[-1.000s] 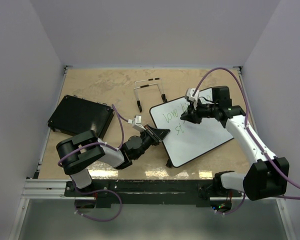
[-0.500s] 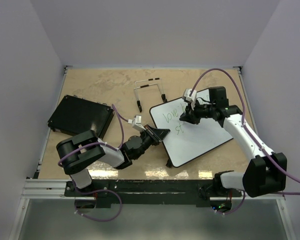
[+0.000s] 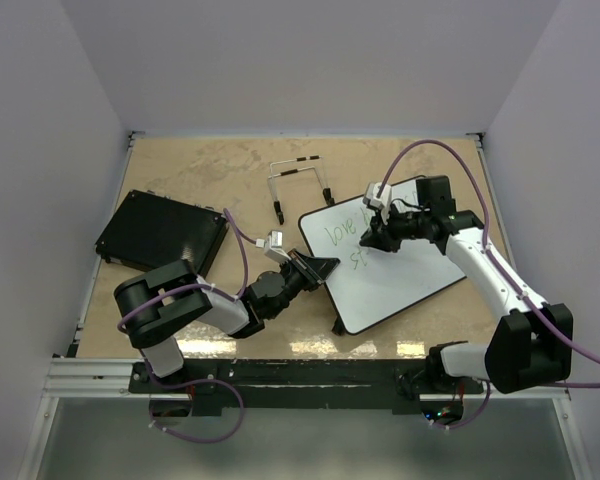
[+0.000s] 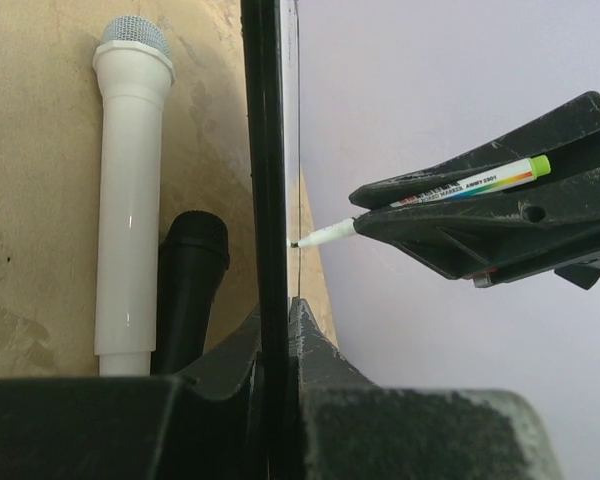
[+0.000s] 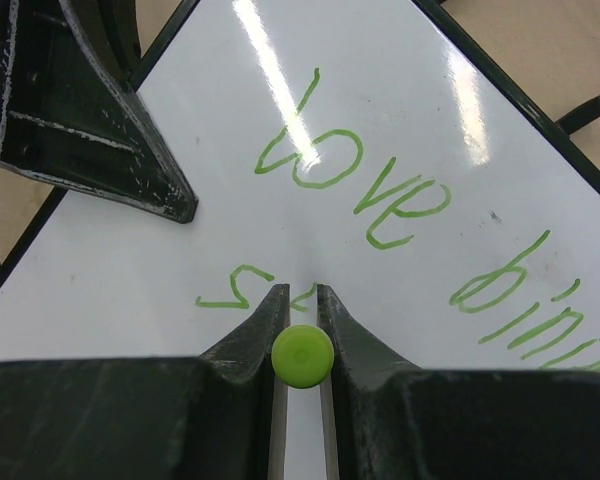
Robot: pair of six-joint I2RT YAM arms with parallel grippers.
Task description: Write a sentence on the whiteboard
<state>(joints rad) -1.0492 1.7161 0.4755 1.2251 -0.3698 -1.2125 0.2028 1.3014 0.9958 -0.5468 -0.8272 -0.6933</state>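
black pad (image 3: 162, 232) far left. left gripper (image 3: 321, 268) fingers pinch whiteboard (image 3: 405, 285) left edge; board sits right of centre. green sentence (image 5: 400, 205) reads "love bin", "st" below. right gripper (image 3: 369, 239) fingers clamp marker (image 5: 302, 355), tip on board.

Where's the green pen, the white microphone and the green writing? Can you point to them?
Green pen (image 5: 302, 355): right wrist view, on its round green back end.
White microphone (image 4: 130, 200): left wrist view, on the middle of its handle.
Green writing (image 5: 352, 170): right wrist view, on the word "love".
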